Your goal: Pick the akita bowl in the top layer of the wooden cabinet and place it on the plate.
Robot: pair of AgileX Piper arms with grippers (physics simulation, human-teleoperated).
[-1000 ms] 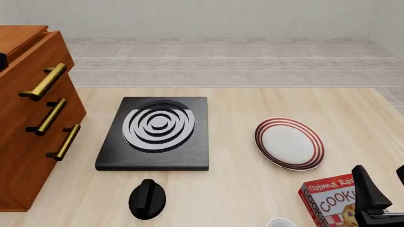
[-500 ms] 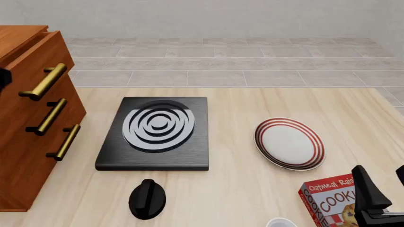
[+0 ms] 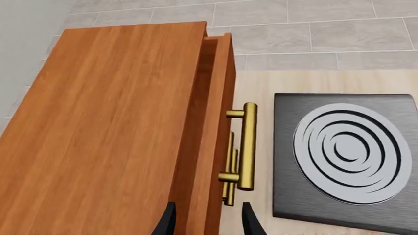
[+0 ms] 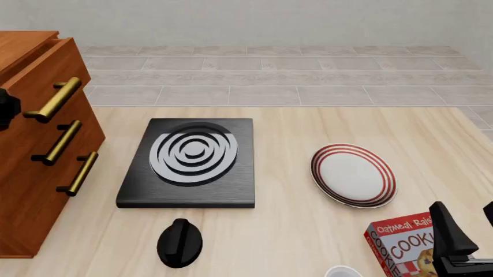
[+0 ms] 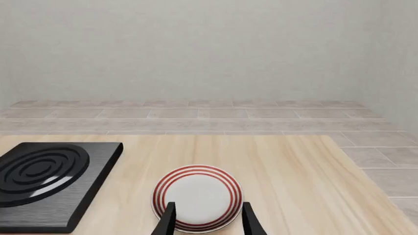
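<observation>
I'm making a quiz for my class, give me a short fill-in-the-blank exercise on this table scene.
1. The cabinet has ____ brass handles on its front.
2. The plate has ____ rings around its rim.
3. The box near the right gripper holds ____.
4. The black slab lies between the cabinet and the ____.

Missing words: three; red; cookies; plate

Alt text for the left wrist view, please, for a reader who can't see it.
The open left gripper hangs above the wooden cabinet, its fingertips straddling the front edge of the top layer, which is barely ajar. The brass handle sticks out beside it, with the black slab on the table beyond.
</observation>
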